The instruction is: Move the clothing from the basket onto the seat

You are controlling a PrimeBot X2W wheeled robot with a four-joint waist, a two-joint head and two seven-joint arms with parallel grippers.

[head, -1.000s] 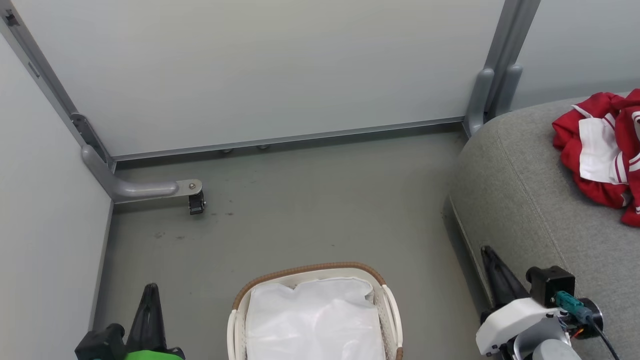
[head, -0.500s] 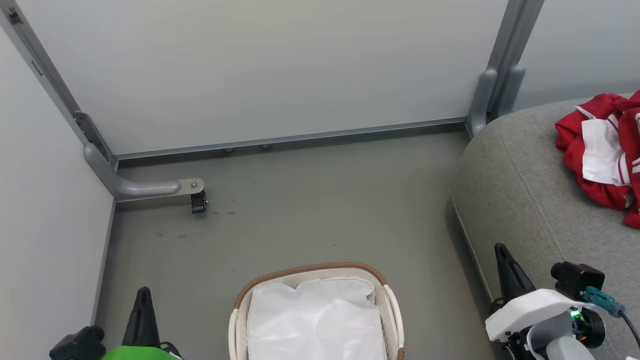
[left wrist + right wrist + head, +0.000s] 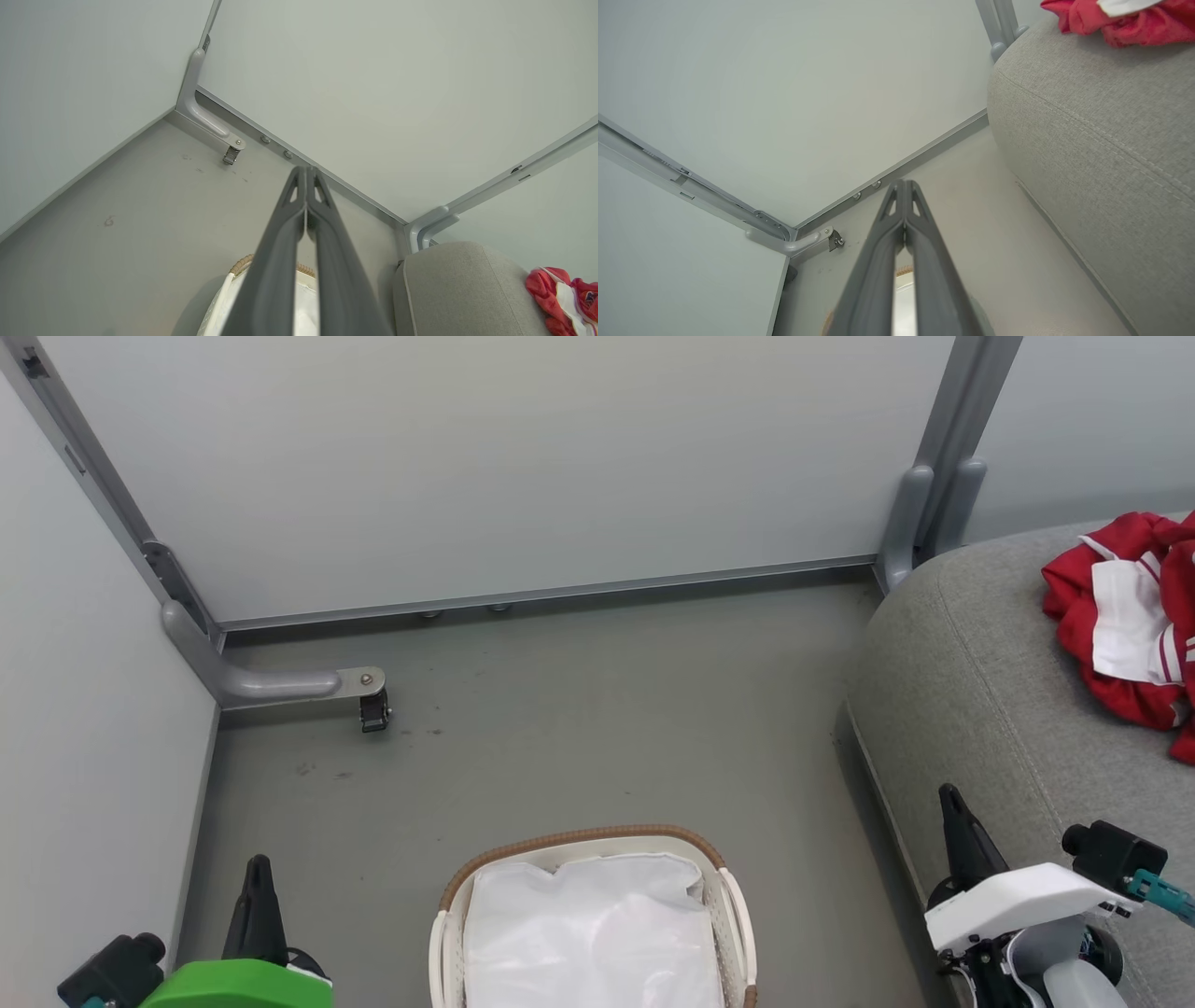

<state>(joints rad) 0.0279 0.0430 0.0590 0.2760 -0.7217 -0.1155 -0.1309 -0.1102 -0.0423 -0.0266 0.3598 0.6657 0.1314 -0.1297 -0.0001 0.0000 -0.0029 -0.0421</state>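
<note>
Basket (image 3: 583,838) (white lining (image 3: 597,933) inside) sits between left gripper (image 3: 256,870) and right gripper (image 3: 951,795), both pinched closed, empty; clothing (image 3: 1116,630) lies on seat (image 3: 980,700) beyond the right one

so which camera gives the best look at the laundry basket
The head view: the basket sits bottom centre, brown rim, cream walls and white liner plain to see, its near end cut off. The wrist views catch slivers of rim behind the shut left gripper and right gripper.

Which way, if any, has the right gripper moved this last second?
Yes. The right gripper has shifted right, away from the basket, toward the seat.
</note>
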